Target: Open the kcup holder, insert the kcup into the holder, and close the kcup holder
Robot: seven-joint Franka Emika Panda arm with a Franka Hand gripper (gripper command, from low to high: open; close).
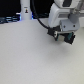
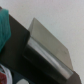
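In the exterior view my gripper (image 1: 62, 37) hangs from the white arm at the exterior view's right, low over the pale table (image 1: 30, 57). It is dark and blurred, so I cannot tell how the jaws stand or whether they hold anything. In the wrist view a black boxy body with a shiny grey slab-like face (image 2: 49, 44) fills the frame; it looks like the kcup holder seen from very close. A green patch (image 2: 4, 27) shows at the frame's edge; it may be the kcup, but I cannot tell. No tray of slots shows.
A white stand (image 1: 25, 11) and dark equipment (image 1: 10, 20) line the back of the table at the exterior view's left. A black cable (image 1: 41, 19) loops down to the gripper. A small red patch (image 2: 4, 75) shows in the wrist view's corner.
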